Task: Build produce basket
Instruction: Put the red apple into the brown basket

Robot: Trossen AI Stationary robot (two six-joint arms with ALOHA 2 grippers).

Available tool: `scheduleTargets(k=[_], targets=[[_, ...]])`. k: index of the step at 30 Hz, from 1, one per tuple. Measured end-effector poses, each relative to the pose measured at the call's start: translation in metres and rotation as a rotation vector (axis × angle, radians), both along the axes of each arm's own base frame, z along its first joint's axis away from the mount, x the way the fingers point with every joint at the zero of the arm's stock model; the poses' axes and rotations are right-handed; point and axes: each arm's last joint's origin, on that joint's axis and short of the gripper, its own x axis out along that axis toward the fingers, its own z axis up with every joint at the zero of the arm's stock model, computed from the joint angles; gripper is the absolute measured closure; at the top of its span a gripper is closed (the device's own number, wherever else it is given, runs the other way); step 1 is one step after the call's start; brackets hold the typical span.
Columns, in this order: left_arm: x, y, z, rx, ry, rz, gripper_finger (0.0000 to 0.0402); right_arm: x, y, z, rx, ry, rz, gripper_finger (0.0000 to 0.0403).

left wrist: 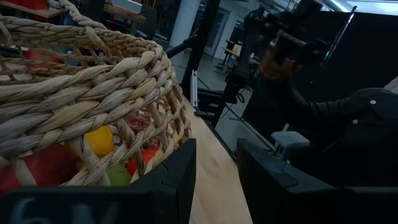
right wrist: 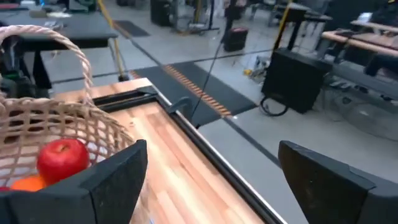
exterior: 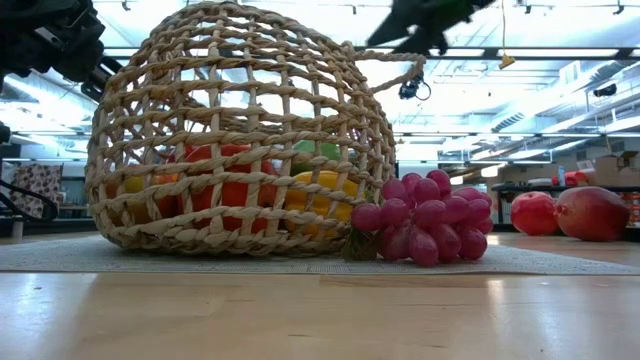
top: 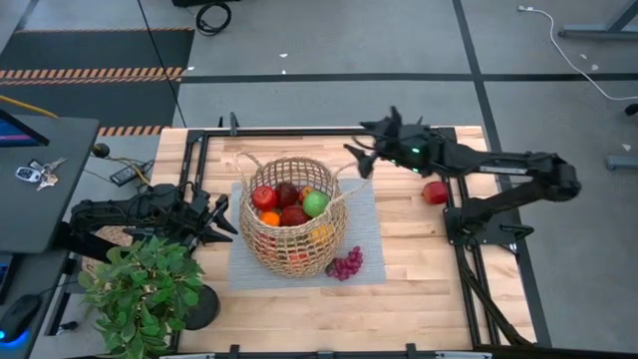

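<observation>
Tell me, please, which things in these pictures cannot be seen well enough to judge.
- Produce low in the basket: in the high view the upper fruit covers it; in the low view the weave lets through only patches of colour.
- Red fruit by the right arm: the low view shows two there, the high view does not separate them.
- Left gripper: whether it touches the basket; in the left wrist view, the rim looms close.
- Right gripper: open, holding nothing.
</observation>
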Motion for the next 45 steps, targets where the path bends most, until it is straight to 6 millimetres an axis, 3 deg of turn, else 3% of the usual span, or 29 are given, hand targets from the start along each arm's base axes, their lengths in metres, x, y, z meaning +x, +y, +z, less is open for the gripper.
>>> scheduleTargets(k=[7, 15, 19, 26, 35, 37, 42, 45], targets=[[0.0, 0.0, 0.0, 0.0, 0.0, 0.0, 0.028, -0.052, 0.005, -0.021, 0.082, -0.07, -0.07, 0.0037], [0.0, 0.0, 0.0, 0.0, 0.0, 0.0, 0.028, -0.07, 0.009, -0.036, 0.056, -0.238, -0.062, 0.0037], [0.0, 0.0, 0.0, 0.0, 0.0, 0.0, 0.028, -0.067, 0.009, -0.044, 0.039, -0.3, -0.054, 0.0037], [0.0, 0.0, 0.0, 0.0, -0.001, 0.0, 0.028, -0.065, 0.01, -0.041, 0.046, -0.342, 0.017, 0.0037], [0.0, 0.0, 0.0, 0.001, 0.0, 0.0, 0.028, -0.055, 0.009, -0.051, 0.082, -0.291, 0.067, 0.0037], [0.0, 0.0, 0.0, 0.0, 0.0, 0.0, 0.028, -0.053, 0.007, -0.048, 0.042, -0.298, 0.069, 0.0037], [0.0, 0.0, 0.0, 0.0, 0.0, 0.0, 0.028, -0.047, -0.001, -0.016, -0.005, -0.352, 0.087, 0.0037], [0.0, 0.0, 0.0, 0.0, 0.0, 0.0, 0.028, -0.041, -0.002, -0.014, 0.05, -0.315, 0.114, 0.0037]])
